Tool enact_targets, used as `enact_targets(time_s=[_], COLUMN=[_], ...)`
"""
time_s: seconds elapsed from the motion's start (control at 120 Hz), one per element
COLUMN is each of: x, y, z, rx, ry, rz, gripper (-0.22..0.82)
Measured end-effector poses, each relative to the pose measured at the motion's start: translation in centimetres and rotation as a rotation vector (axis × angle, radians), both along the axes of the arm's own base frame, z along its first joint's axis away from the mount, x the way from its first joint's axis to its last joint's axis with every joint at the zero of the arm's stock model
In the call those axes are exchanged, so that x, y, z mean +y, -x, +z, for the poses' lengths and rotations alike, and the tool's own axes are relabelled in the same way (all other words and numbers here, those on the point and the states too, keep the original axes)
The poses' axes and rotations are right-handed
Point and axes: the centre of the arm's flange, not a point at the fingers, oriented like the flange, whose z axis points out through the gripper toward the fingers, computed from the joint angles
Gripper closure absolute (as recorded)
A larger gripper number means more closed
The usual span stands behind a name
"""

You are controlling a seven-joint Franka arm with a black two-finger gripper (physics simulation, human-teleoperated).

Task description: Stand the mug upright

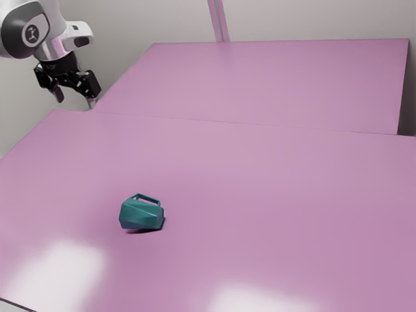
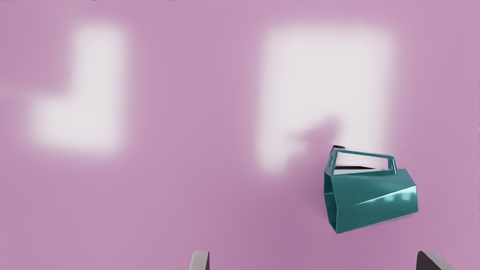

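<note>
At the exterior view's upper left, the gripper [image 1: 75,103] hangs high and well apart from the mug. A teal faceted mug [image 1: 142,215] lies on its side on the pink table, left of centre in the exterior view. In the wrist view the mug [image 2: 373,198] shows its open mouth at one end and its angular handle along one side. The gripper [image 2: 313,262] is open there, its two fingertips wide apart with nothing held between them, the mug lying beyond them.
The pink tabletop [image 1: 260,195] carries bright patches of light. Behind it in the exterior view stands another pink surface [image 1: 279,84], with a narrow pink post [image 1: 219,19] rising at its far edge.
</note>
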Motion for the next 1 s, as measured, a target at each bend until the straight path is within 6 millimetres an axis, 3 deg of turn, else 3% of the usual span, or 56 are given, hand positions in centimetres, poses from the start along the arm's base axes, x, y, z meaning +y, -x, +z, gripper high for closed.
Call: enact_targets(time_s=[0.375, 0.442, 0.533, 0.725, 1.0], x=[0.6, 0.6, 2.2, 7.1, 7.3], y=[-0.3, -0.5, -0.9, 0.5, 1.4], z=[-1.1, -2.4, -5.3, -14.4, -24.1], rx=[-0.012, 0.011, 0.052, 0.169, 0.304], ry=[0.006, 0.011, 0.089, 0.365, 0.614], rz=[-0.023, -0.026, 0.020, 0.207, 0.366], gripper=[0.00, 0.00, 0.00, 0.00, 0.00])
